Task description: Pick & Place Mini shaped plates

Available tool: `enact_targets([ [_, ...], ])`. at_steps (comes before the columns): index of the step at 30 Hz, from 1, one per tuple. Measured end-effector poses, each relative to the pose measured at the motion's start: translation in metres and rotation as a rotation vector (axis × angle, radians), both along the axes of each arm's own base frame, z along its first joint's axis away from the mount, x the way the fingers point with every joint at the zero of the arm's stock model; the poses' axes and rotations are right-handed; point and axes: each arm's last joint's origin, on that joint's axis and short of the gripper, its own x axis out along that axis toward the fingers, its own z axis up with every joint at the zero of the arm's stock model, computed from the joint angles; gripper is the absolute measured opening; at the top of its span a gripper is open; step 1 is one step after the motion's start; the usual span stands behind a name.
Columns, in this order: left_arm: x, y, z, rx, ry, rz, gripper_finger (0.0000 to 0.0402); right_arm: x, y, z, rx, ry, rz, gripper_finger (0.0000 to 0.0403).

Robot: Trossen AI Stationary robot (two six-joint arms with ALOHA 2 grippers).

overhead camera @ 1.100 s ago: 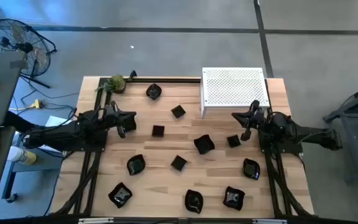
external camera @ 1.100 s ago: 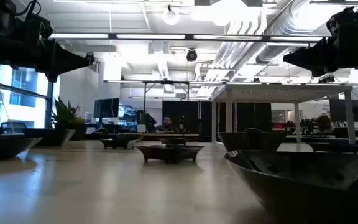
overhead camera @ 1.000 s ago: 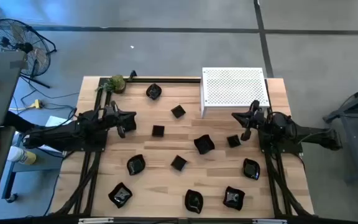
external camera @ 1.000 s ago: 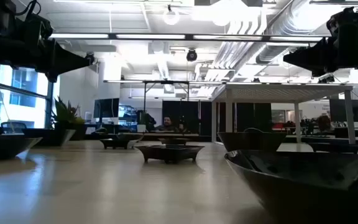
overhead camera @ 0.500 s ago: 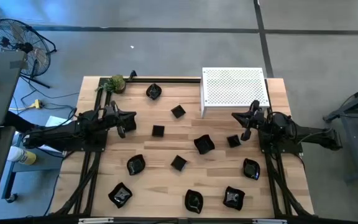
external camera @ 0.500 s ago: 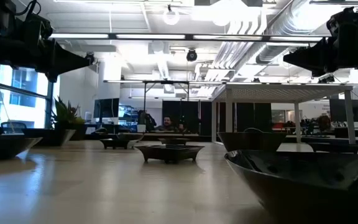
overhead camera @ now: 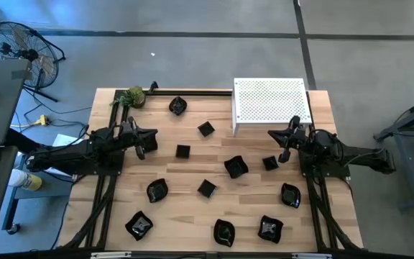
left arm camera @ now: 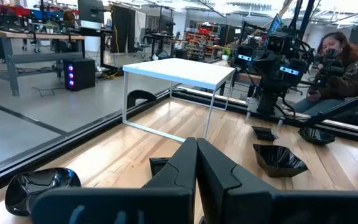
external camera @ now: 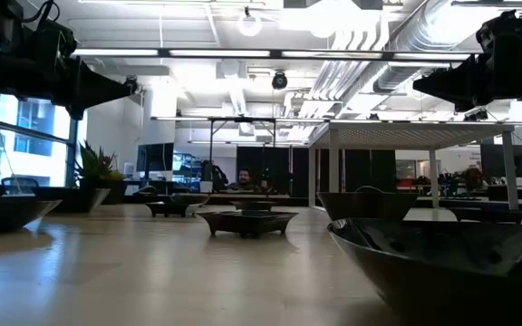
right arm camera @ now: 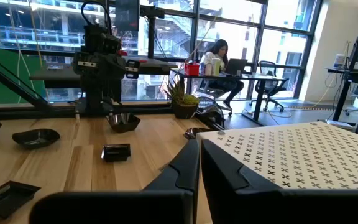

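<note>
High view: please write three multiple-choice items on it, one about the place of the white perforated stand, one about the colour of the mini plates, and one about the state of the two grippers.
1. Where is the white perforated stand on the table?
A. At the far edge, on the right arm's side
B. In the middle of the near edge
C. Beside the left arm's base

2. What colour are the mini shaped plates?
A. White
B. Black
C. Green

3. How are the left gripper and the right gripper?
A. Both open
B. Each shut on a plate
C. Both shut and holding nothing

Answers:
1 A, it sits in the far corner just beyond the right gripper.
2 B, all of them are glossy black.
3 C, the wrist views show each pair of fingers pressed together with nothing between.
</note>
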Motion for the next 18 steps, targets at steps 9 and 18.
enact_targets([
  [9, 0.0000, 0.0000, 0.0000, 0.000, 0.000, 0.000, 0.0001, 0.0000, 0.0000, 0.0000, 0.000, 0.000, 0.000, 0.0012],
  [18, -0.0001, 0.0000, 0.0014, 0.002, -0.015, 0.000, 0.0001, 0.0000, 0.0000, 0.0000, 0.000, 0.000, 0.000, 0.0012],
])
